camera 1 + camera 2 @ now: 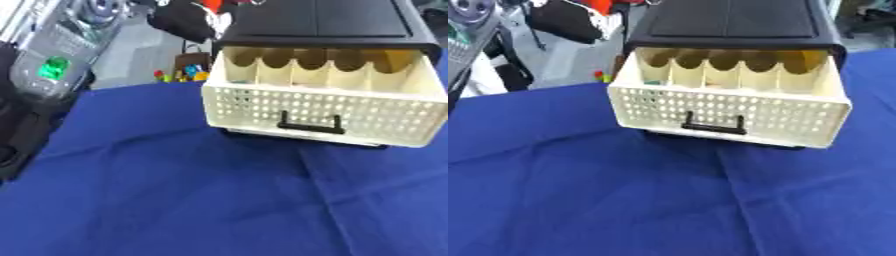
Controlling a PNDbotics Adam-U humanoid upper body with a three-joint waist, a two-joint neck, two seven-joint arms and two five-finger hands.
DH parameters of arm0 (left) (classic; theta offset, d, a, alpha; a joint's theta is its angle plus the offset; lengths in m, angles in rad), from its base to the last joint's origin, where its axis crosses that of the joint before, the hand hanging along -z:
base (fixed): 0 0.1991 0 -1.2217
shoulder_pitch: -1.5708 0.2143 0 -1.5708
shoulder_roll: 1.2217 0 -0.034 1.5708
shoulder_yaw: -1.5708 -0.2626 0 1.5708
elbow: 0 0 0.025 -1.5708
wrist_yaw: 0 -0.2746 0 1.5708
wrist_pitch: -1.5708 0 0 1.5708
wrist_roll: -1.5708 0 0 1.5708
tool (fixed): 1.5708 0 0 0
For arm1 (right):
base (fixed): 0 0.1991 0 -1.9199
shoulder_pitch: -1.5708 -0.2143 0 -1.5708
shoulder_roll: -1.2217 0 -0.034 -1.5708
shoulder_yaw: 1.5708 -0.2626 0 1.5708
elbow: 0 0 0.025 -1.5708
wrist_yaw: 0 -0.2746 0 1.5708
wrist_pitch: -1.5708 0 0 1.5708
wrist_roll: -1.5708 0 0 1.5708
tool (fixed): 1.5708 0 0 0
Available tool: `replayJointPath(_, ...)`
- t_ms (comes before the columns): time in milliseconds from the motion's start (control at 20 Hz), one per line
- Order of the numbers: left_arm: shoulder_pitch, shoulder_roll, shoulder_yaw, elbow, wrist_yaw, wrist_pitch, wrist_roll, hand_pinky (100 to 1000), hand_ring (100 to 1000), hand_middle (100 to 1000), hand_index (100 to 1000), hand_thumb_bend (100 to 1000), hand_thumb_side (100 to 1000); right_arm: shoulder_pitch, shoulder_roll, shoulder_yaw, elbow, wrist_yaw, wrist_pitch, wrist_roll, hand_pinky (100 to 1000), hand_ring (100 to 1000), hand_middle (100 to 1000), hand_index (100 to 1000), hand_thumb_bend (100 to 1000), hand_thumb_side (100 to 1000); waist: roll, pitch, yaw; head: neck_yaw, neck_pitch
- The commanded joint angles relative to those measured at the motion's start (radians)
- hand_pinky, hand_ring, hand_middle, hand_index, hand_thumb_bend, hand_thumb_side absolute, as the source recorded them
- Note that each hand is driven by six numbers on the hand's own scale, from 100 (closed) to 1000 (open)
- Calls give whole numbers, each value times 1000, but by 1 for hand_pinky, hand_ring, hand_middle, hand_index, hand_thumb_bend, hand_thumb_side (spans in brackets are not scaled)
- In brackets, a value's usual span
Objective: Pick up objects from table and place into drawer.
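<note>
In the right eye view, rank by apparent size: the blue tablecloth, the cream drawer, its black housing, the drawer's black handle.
1. Blue tablecloth
2. Cream drawer
3. Black housing, partly cut off at the top and farther away, so unsure against the drawer
4. Black handle

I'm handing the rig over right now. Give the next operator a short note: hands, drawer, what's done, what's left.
Hands: one shows at the top left in both eye views.
Drawer: pulled open from the black cabinet, cream, holed front, black handle, dividers inside. Contents mostly hidden; something small shows in the left compartment.
Blue cloth: no loose objects in view on it.
Done: drawer is open.
Left: cannot tell if anything remains to put away; check beyond the view.
</note>
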Motion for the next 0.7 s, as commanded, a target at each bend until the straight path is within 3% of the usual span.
replayJointPath(50,-29,-7,-7,50,8,6,16,230,445,417,527,100,425,-19,-14,-4,-7,-7,6,-5,281,410,373,640,100,853,-4,-14,-3,8,-7)
replayJointPath(400,-30,-35,-27,122,44,-8,53,227,444,415,527,100,438,-31,-9,-5,-7,-10,5,-8,284,411,374,639,100,854,-3,-7,-10,13,-92)
replayJointPath(700,-32,-53,-38,150,66,-9,59,227,445,414,525,100,441,-38,-5,-5,-7,-12,4,-6,289,415,379,639,100,854,-5,-7,-15,8,-105)
